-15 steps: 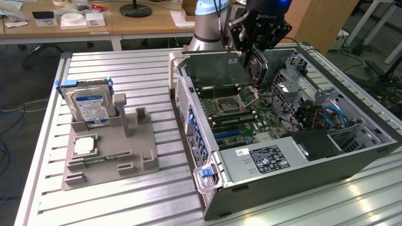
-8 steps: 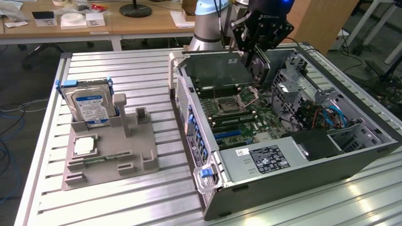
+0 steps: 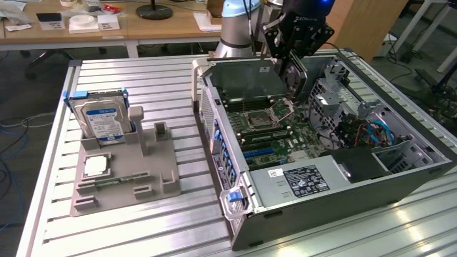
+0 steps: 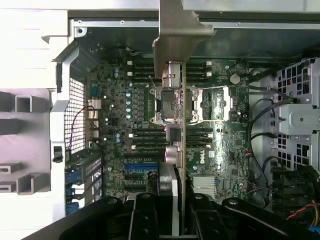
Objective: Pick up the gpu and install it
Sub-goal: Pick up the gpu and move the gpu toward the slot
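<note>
My gripper (image 3: pixel 291 67) hangs over the far end of the open computer case (image 3: pixel 236 176) and is shut on the gpu (image 3: pixel 243 79). In the exterior view the gpu is a flat dark card held upright above the motherboard (image 3: pixel 268 128), its metal bracket towards that view's left. In the wrist view the gpu (image 4: pixel 183 125) runs edge-on as a slim blade across the motherboard (image 4: pixel 220 145), and its grey bracket (image 4: pixel 177 30) reaches the case wall. The black fingers (image 4: pixel 145 215) clamp the card's near end. The card is clear of the board's slots.
A grey fixture (image 3: pixel 125 176) on the slatted table holds a hard drive (image 3: pixel 104 120) with a blue-white label, a CPU (image 3: pixel 95 166) and a memory stick (image 3: pixel 117 180). Inside the case sit the power supply (image 3: pixel 303 179) and cables (image 3: pixel 371 131). A desk stands behind.
</note>
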Controlling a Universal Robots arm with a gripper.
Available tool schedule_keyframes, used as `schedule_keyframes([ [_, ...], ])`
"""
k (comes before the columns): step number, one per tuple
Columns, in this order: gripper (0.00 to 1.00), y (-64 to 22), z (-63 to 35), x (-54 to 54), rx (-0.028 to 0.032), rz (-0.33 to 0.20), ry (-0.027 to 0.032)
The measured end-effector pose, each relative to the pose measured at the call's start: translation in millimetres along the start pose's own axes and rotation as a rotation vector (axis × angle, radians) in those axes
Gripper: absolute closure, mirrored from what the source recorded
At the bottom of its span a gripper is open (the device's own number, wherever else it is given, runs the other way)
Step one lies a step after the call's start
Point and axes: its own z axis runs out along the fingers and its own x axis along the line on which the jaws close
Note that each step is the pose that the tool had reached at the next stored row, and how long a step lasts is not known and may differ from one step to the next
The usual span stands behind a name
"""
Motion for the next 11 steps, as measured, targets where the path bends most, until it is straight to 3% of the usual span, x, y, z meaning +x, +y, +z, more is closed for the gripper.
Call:
schedule_keyframes([
  [4,0.72,0.2,0.1,-4.1,-0.0001,0.0,0.0],
  [11,0.72,0.6,1.5,-27.9,-0.0002,0.0,0.0],
])
